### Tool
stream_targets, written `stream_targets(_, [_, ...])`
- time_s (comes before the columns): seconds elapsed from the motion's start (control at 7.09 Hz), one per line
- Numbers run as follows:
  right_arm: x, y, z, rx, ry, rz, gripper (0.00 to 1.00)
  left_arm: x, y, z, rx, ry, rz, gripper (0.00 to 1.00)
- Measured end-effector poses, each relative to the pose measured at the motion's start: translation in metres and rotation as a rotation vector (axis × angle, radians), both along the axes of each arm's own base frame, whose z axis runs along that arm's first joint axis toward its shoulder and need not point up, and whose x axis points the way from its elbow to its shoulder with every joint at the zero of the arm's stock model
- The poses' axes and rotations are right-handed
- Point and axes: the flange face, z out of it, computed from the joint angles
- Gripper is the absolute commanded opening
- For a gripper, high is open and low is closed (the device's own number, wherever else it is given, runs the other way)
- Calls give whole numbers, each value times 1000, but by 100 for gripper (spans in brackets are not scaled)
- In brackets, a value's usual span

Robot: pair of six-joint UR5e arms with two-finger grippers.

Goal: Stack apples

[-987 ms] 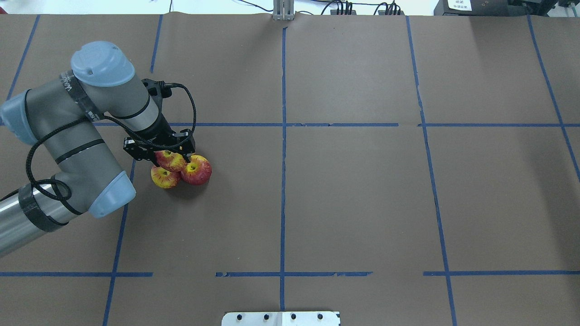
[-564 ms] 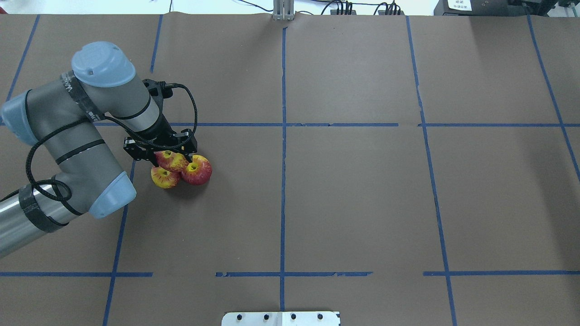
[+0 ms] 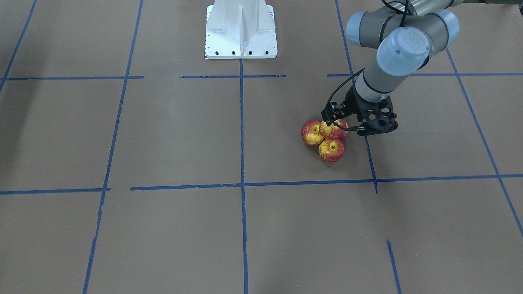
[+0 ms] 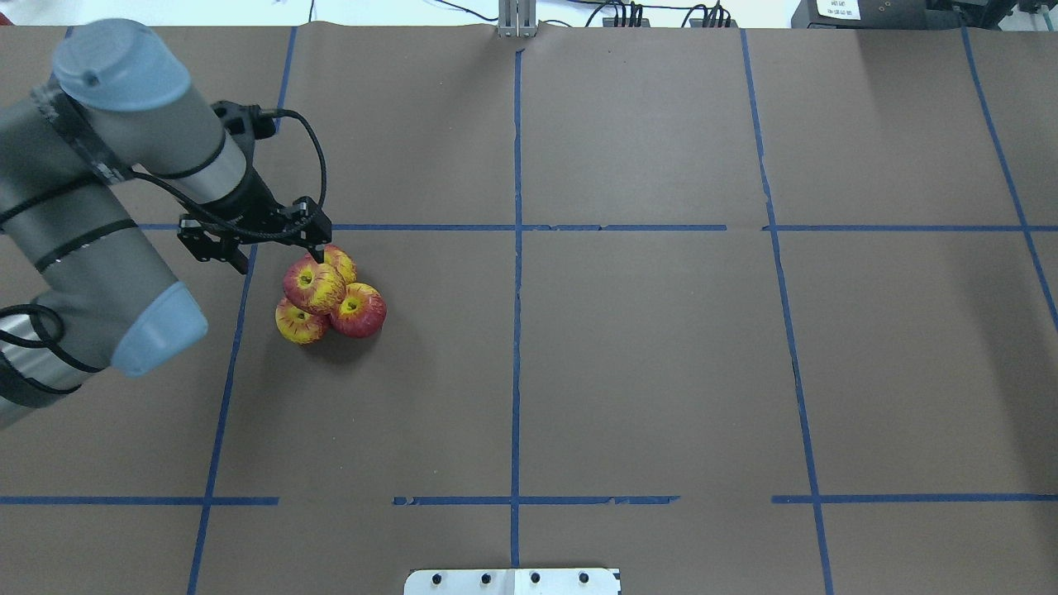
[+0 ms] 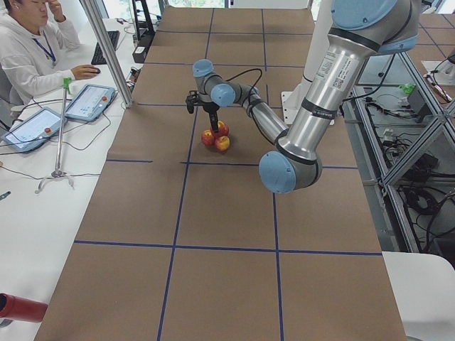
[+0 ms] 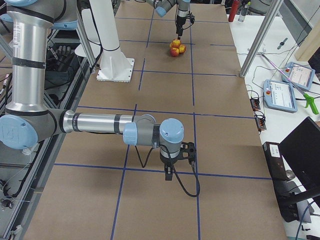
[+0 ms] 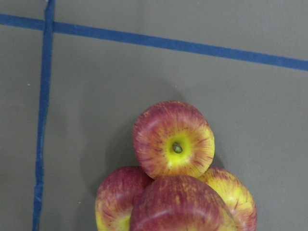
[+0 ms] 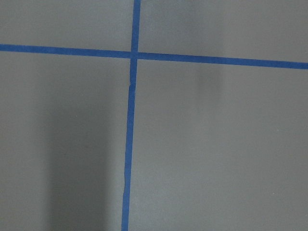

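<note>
The left claw hangs spread just above the pile, pinching nothing. 1 of its fingers sits close by the top apple, and whether they touch cannot be told. The right claw hovers well above the bench, well apart from the fruit. Whether it is spread or pressed together, I cannot tell.

Of the 4 apples, 3 lie touching in a triangle beside a blue tape line. The 4th rests in the hollow above them, so the stack looks built.

The main risk, as I judge it, is that near finger. If it drifts sideways as the arm leaves, it could nudge the top apple off its perch. The skins are glossy and round, and nothing braces the lower 3. A small push could spread them and drop the 4th through.

No sticker shows on any apple. The small markings on the arms are too small to read.
</note>
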Motion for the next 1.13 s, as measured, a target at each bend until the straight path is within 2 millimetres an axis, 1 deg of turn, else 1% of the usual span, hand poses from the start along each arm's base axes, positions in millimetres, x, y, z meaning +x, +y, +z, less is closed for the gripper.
stream_targets(0.14, [0,0,0,0,0,0,100,-40,-8,-12,37,-3,-20,100])
stream_targets(0.28, [0,0,0,0,0,0,100,-74,-15,-4,72,-15,-21,100])
stream_targets(0.42, [0,0,0,0,0,0,100,-107,-20,24,98,-37,-1,100])
stream_targets(0.56, [0,0,0,0,0,0,100,-153,-26,63,123,-53,27,100])
stream_targets(0.71, [0,0,0,0,0,0,100,-205,-27,108,150,-65,65,100])
stream_targets(0.99, [0,0,0,0,0,0,100,-327,-30,224,196,-103,137,100])
stream_targets(1.13, [0,0,0,0,0,0,100,-387,-27,282,201,-111,161,100])
